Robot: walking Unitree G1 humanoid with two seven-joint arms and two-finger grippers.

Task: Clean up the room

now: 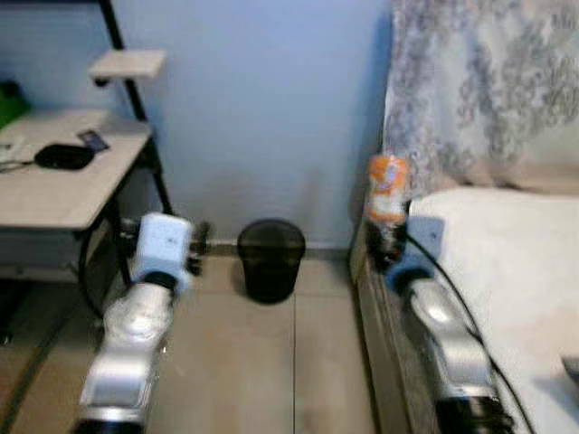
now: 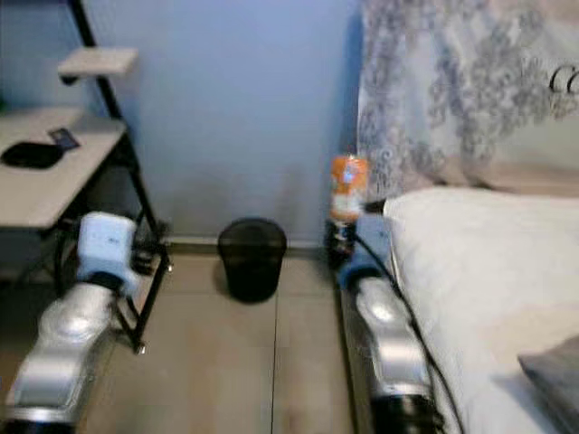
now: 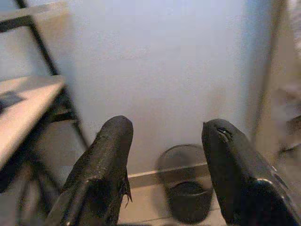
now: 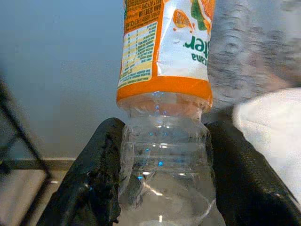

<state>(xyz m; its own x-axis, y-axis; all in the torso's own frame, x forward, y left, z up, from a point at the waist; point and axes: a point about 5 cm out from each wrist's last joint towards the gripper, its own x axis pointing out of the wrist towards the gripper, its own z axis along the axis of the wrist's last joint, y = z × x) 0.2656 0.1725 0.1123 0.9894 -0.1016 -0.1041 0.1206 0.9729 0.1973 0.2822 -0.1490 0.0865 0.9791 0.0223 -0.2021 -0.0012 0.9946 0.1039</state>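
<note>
Bedside: bottle point(image 4: 162, 141) clamped inside right gripper point(image 4: 162, 188).

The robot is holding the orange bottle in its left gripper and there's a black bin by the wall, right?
Not quite: the right gripper holds the orange bottle, as the right wrist view shows. The left gripper is open. The black bin is by the wall.

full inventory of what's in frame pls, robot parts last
bottle: 1, clear with orange label, in the right gripper, beside the bed
bin: 1, black, on the floor by the blue wall
desk: 1, pale top on black frame, left
pouch: 1, black, on the desk
phone: 1, dark, on the desk
bed: 1, white, right
curtain: 1, grey patterned, behind the bed
left gripper: open, aimed at the bin
right gripper: shut on the bottle
</note>
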